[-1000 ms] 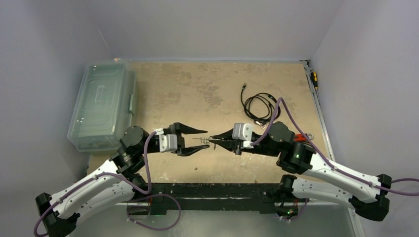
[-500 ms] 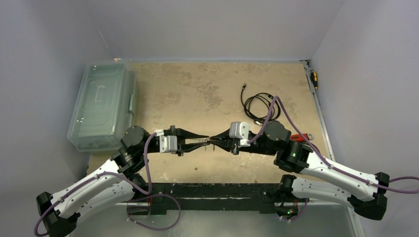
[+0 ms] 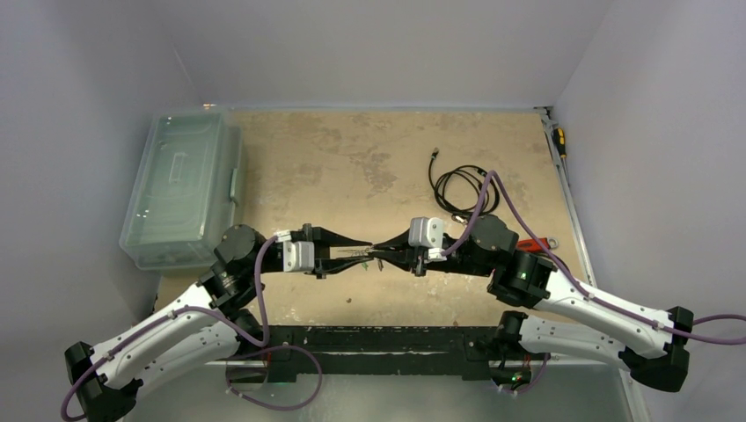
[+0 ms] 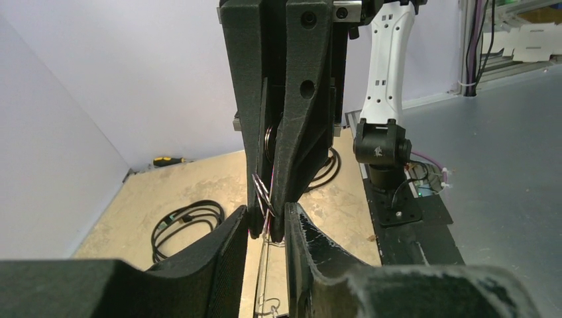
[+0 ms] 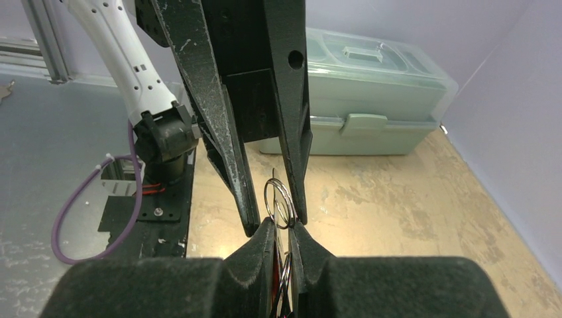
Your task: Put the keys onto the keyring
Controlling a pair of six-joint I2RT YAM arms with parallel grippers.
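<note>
Grippers stood tip to tip above the tabletop, the keyring between them and keys visible on it.

The right gripper had its jaws pinched on the keyring, a thin wire loop held in the air near the front of the tabletop. The left gripper faced it, its jaws a narrow gap apart on either side of the loop and the right gripper's tips. Whether they pressed the wire could not be told. A sliver of red showed deep between the right jaws, too little to call a key. A small red-and-silver item lay beside the right arm, too small to identify. By my judgement the ring was only being steadied between the two arms, and some keys were already on it.
</note>
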